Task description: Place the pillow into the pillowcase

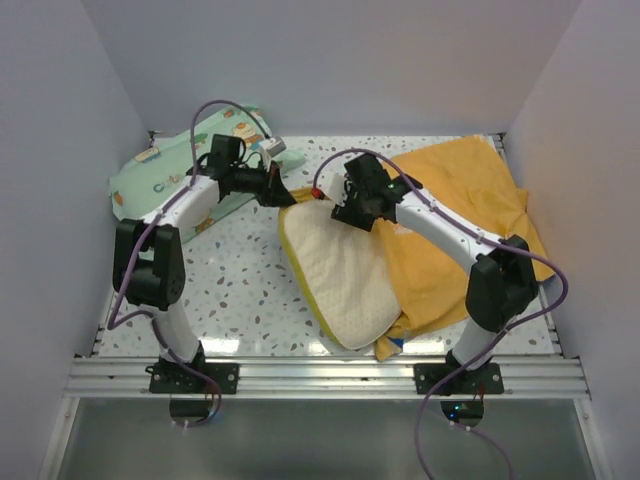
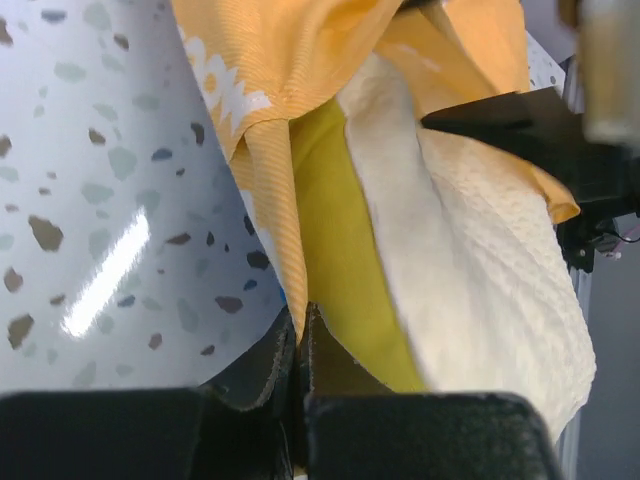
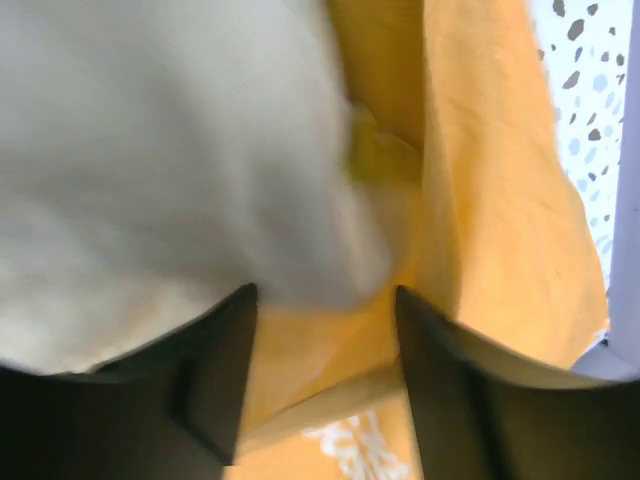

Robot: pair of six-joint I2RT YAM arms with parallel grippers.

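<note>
At my remote station, the left gripper (image 2: 300, 335) is pressed together on a fold of the orange-yellow pillowcase (image 1: 470, 200). It pinches the cloth at the open edge, a little beyond the middle of the speckled table (image 1: 240, 290) towards the far edge. The cream pillow (image 1: 345, 280) lies slantwise in the middle of the table, with its near end close to the near edge. Its far end sits at the mouth of the pillowcase, where orange cloth drapes over the corner. Its yellow-green edge (image 2: 350, 260) shows just beside the pinched fold. The right gripper (image 3: 325, 320) hangs over that same far end, close to the left one. Its jaws are spread, with orange cloth and pale pillow cover in the gap, and I see neither pad gripping anything. The rest of the pillowcase lies rumpled along the right side, from the far right corner down towards the near edge. A mint-green printed pillow (image 1: 165, 180) rests in the far left corner, behind the left arm.
</note>
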